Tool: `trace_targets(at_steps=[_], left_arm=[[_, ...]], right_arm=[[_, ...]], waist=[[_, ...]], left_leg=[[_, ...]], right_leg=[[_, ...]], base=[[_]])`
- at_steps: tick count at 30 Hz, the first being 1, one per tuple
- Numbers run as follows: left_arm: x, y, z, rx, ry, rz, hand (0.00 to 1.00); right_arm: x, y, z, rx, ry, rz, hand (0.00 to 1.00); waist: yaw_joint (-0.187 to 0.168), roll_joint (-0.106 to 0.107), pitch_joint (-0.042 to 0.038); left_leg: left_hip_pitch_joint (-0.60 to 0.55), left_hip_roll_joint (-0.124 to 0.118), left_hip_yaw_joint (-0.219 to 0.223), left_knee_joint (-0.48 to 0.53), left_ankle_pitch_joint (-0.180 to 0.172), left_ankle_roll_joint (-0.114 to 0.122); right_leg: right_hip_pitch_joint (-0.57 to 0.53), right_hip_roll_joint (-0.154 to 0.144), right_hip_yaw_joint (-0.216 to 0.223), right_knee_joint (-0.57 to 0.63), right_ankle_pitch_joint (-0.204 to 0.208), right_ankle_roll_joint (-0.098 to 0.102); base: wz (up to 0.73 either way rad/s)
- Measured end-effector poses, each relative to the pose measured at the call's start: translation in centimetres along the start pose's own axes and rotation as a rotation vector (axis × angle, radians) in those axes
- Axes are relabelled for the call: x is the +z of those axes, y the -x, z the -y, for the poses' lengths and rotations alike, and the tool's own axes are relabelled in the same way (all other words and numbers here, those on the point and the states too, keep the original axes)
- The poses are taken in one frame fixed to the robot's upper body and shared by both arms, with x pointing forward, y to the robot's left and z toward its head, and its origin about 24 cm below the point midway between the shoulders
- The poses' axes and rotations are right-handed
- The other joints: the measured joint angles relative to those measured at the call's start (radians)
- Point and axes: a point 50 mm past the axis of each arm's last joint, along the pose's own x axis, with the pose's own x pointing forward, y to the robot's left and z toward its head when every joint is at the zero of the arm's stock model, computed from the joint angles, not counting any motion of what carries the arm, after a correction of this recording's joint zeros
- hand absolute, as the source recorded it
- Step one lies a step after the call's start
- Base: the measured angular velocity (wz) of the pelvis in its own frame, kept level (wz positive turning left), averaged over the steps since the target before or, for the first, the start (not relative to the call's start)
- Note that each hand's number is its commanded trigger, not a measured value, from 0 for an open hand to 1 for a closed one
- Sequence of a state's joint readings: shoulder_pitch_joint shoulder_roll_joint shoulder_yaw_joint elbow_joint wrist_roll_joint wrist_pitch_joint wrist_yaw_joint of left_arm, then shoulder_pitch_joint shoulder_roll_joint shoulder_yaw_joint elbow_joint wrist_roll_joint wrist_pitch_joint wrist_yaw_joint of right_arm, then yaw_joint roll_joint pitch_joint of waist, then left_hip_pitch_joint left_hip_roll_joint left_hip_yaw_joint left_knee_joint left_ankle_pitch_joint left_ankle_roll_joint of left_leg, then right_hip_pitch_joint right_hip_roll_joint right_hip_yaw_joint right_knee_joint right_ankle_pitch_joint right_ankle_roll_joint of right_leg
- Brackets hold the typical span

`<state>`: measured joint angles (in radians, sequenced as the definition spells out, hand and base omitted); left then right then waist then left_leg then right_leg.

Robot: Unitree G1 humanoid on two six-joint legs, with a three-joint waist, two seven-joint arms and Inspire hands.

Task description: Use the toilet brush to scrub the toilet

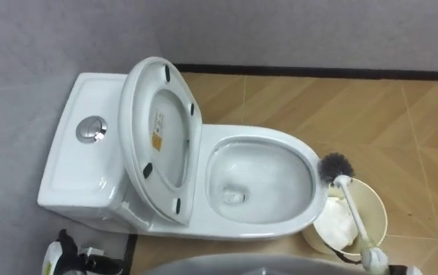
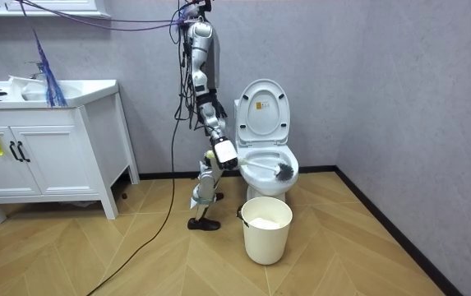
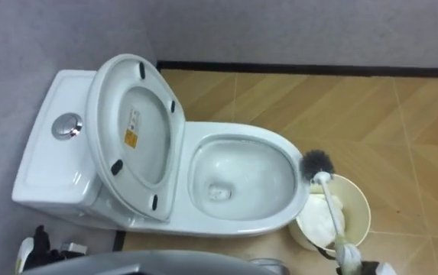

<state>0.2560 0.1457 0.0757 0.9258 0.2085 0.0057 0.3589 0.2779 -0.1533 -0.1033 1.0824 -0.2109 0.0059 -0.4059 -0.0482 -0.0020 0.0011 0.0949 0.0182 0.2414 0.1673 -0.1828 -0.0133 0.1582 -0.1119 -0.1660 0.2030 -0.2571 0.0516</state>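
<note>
White toilet (image 1: 257,183) against a grey wall. Seat and lid (image 1: 161,137) are both tipped up against the tank (image 1: 81,164), and the bowl is open. Round metal flush button (image 1: 91,129) on the tank top. Where does the brush sit? (K)

Brush (image 1: 352,208): the dark bristle head is at the front tip of the bowl rim, on its outer side. I cannot tell whether it touches. The white handle slants from the head toward the lower right of the eye views, passing above the mouth of the cream bucket (image 1: 373,200). (M)

Bucket position? (K)

On the wooden floor (image 1: 280,99), just beside the bowl's front end. There is something white inside; I cannot tell what. In the room view the bristle head hangs over the rim on the room view's right, above the bucket and clear of it. (M)

And the hand relative to the brush? (K)

The right hand (image 2: 226,152) grasps the far end of the handle. The whole handle runs between the hand and the bristles, so the head is well apart from the hand. The hand is on the robot's side of the bowl, the head at the front tip of the rim, and the handle runs outside the bowl between them. In the eye views the handle's end meets a dark sliver of the hand at the bottom edge. (M)

Left hand? (K)

Left hand (image 1: 69,252): dark shape low at the lower left, near the foot of the tank, apart from the brush. State: cannot tell. (M)

Stance? (K)

The robot stands at the toilet's side, on the room view's left, well apart from the white sink cabinet (image 2: 46,140). (M)
</note>
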Motion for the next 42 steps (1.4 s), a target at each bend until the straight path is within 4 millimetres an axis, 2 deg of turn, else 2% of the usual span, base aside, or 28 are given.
trace_targets(at_steps=[2,3,8,14,22,30,42], left_arm=[[-0.4,0.0,0.1,-0.02,-0.03,-0.013,0.0],[-0.4,0.1,0.2,-0.025,-0.038,-0.014,0.0],[-0.5,0.1,0.3,-0.048,-0.056,-0.02,0.0],[-0.6,0.1,0.3,-0.049,-0.077,-0.018,0.0],[-1.1,0.1,0.4,-0.055,-0.126,-0.028,0.0],[-1.3,0.2,0.4,-0.054,-0.132,-0.045,0.0],[-3.6,0.8,1.3,-0.15,-0.207,-0.157,0.0]], right_arm=[[-0.1,0.0,0.0,-0.001,-0.011,-0.008,0.53],[-0.3,0.0,0.0,-0.005,-0.013,-0.012,0.0],[-0.7,0.1,0.0,-0.007,-0.024,-0.034,0.0],[-1.3,0.1,-0.2,0.008,-0.035,-0.082,0.0],[-0.7,-0.1,-0.3,0.017,-0.039,-0.086,0.0],[-0.5,-0.2,-0.5,0.05,-0.019,-0.085,0.0],[-1.6,0.1,-1.4,0.183,0.043,-0.161,0.0]], waist=[[-0.007,0.001,0.0001],[-0.009,0.001,0.0001],[-0.012,-0.002,-0.0001],[-0.011,-0.005,-0.0003],[-0.008,-0.016,0.0],[-0.008,-0.016,0.0001],[-0.002,-0.011,0.003]], left_leg=[[0.005,0.004,0.009,-0.003,-0.001,-0.001],[0.005,0.005,0.01,-0.003,-0.001,-0.001],[0.006,0.009,0.027,-0.004,-0.001,-0.002],[0.008,0.009,0.027,-0.003,-0.002,-0.002],[0.01,0.009,0.024,-0.003,-0.002,-0.003],[0.011,0.009,0.023,-0.003,-0.002,-0.003],[0.021,0.01,0.017,0.006,-0.009,-0.004]], right_leg=[[-0.001,0.004,0.011,-0.003,0.007,0.0],[-0.001,0.005,0.011,-0.004,0.009,0.0],[-0.002,0.009,0.023,-0.017,0.015,-0.002],[-0.002,0.009,0.025,-0.017,0.016,-0.002],[0.0,0.01,0.025,-0.017,0.016,-0.002],[0.001,0.01,0.025,-0.017,0.016,-0.003],[0.019,0.01,0.019,-0.017,0.016,-0.002]], base=[[-0.19],[-0.04],[-0.08],[-0.01],[0.0],[0.0],[0.01]])
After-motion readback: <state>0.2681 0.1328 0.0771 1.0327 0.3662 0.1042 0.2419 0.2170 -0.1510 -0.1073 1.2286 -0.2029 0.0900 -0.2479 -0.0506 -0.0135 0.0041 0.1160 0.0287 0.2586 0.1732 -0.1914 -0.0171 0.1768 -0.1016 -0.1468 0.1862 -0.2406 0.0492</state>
